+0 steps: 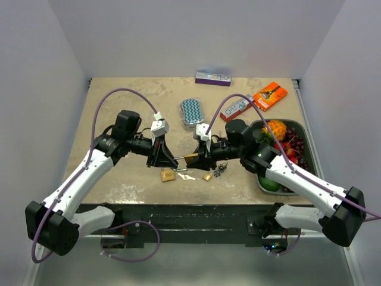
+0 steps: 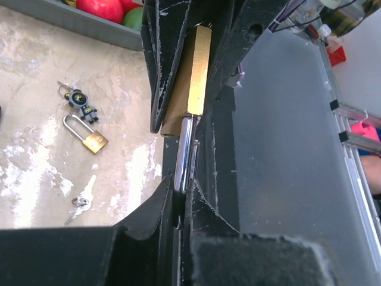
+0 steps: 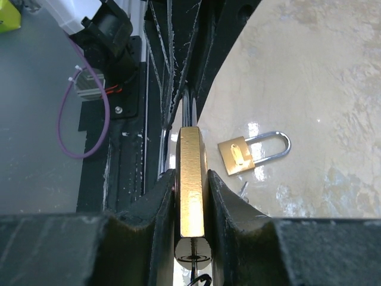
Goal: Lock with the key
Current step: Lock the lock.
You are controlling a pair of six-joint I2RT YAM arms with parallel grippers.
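The brass padlock is off the desk, held in the air between the 2 arms over the middle of the near side. The right hand is clamped on the flat sides of its body, edge-on to the right wrist camera. The left hand is closed tight on the chrome shackle, which runs straight from its fingers into the brass body.

So the pick-up and the 2-handed hold look done. What is left is the locking itself, and the views do not settle how far that stands. I cannot tell whether the shackle is pushed fully home, because the joint is seen edge-on and both hands' fingers partly cover it. The keyway shows at the near end of the body. Something dark hangs just below it, but it is too cramped at the picture's edge to say whether a key is in the cylinder.

2 loose keys on a small ring lie on the desk below the held lock, near a smaller padlock and a little keychain figure. None of them is touched by either hand.

My reading is that the task is about midway. If one of those loose keys is the right one, it has yet to be fetched, inserted and turned, and neither hand is free for that now.
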